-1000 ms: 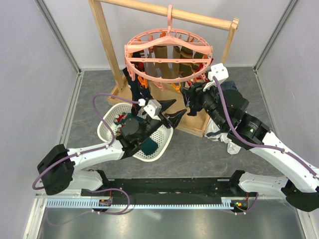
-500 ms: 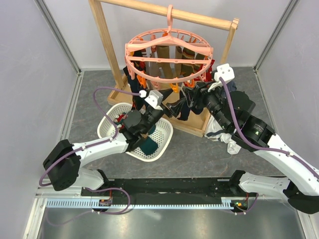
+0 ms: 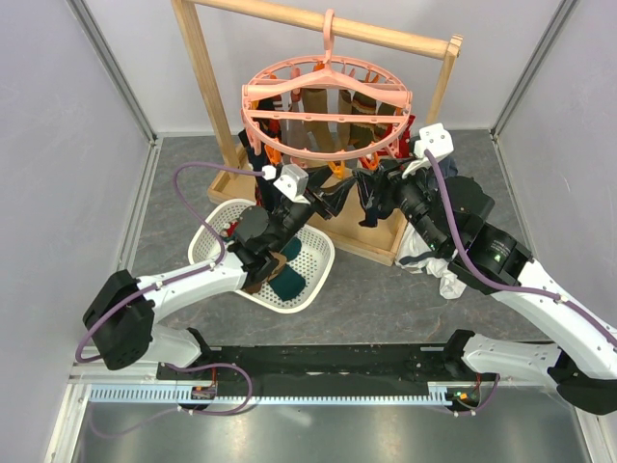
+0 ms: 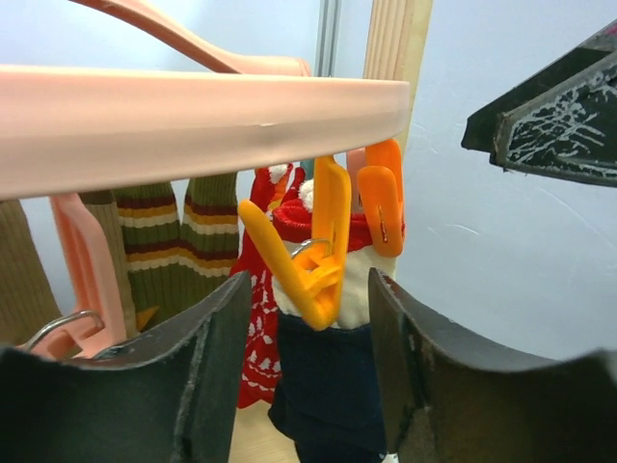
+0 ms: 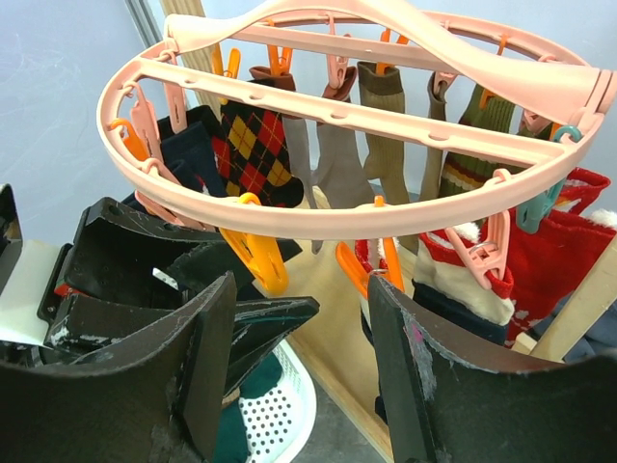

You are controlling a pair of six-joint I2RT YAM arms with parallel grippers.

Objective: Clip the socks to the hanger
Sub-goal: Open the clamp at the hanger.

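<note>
White basket on the counter holds several socks. Left tool and right tool both stand apart-jawed by the hanger.

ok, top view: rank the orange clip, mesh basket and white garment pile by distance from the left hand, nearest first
1. Orange clip: hanging right at the fingertips of the left hand.
2. White mesh basket: lower down, under that arm, left of centre.
3. White garment pile: far right side.
</note>
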